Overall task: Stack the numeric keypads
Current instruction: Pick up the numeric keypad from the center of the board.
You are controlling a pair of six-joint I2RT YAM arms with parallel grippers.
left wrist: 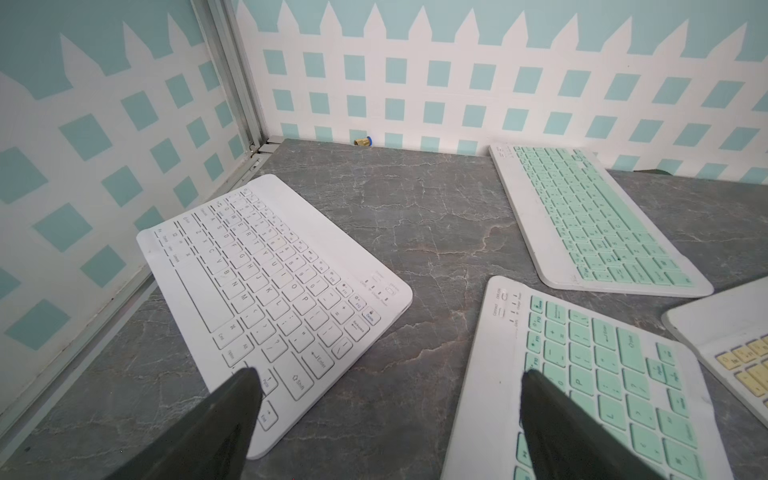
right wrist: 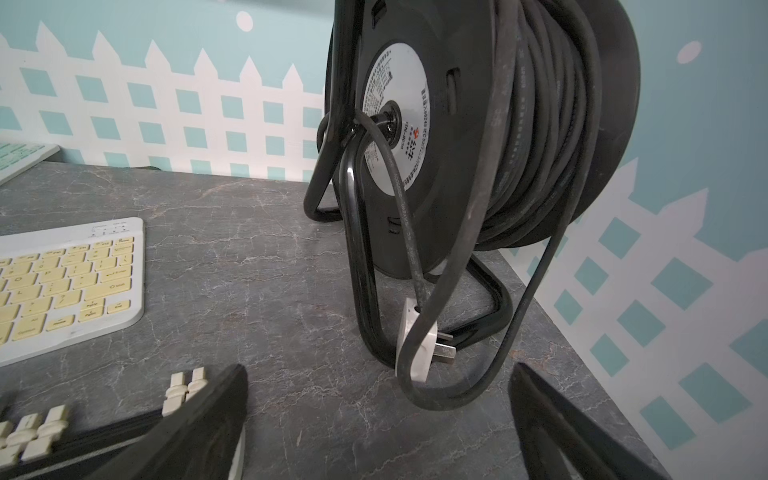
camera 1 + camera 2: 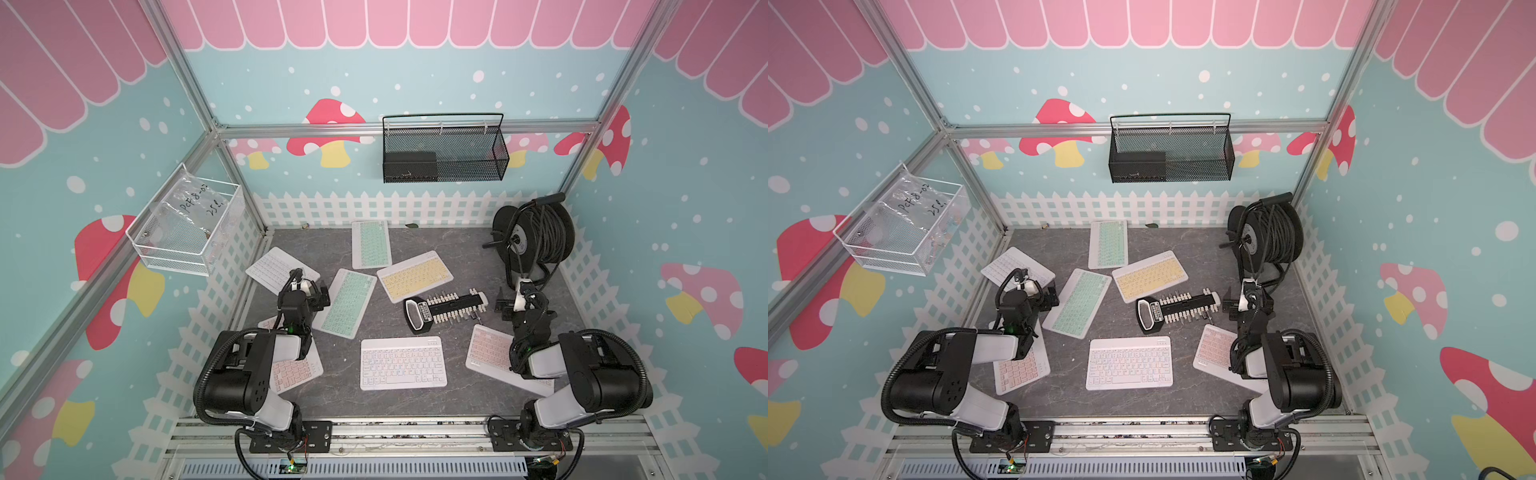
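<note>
- Grey marble-look table [image 3: 415, 403] in a mushroom-papered booth, and all seven keypads lie flat and apart. No stack has begun, by my reading.
- The left claw [image 1: 390, 386] hangs wide open and empty over bare table. It sits between the white-keyed slim keypad [image 1: 266, 291] by the left edge and the mint-keyed white-framed keypad [image 1: 615, 374] toward the middle.
- The right claw [image 2: 378, 374] is just as wide open, with nothing in it. It faces the black cable reel [image 2: 498, 137] in the far right corner, just beside the black bar-shaped holder with white pegs [image 3: 446, 309].
- Elsewhere, a second mint keypad [image 3: 371, 244] lies at the far edge and a yellow-keyed keypad [image 3: 414, 275] lies mid-table.
- A second white keypad [image 3: 403, 363] lies near the front edge. Two pink-keyed keypads [image 3: 293, 370] [image 3: 488, 351] are partly hidden under the arms by the front corners.
- My call for the opening pick is to make the front white one the base, since it has open table around it.
- These slabs are thin and hug the surface. I'd pinch across the short width at one end, tip the edge up, then lift level.
- Set each one down square, frame over frame, so the pile won't slide.
- The right arm should steer clear of the peg holder and the reel's loose cord.
</note>
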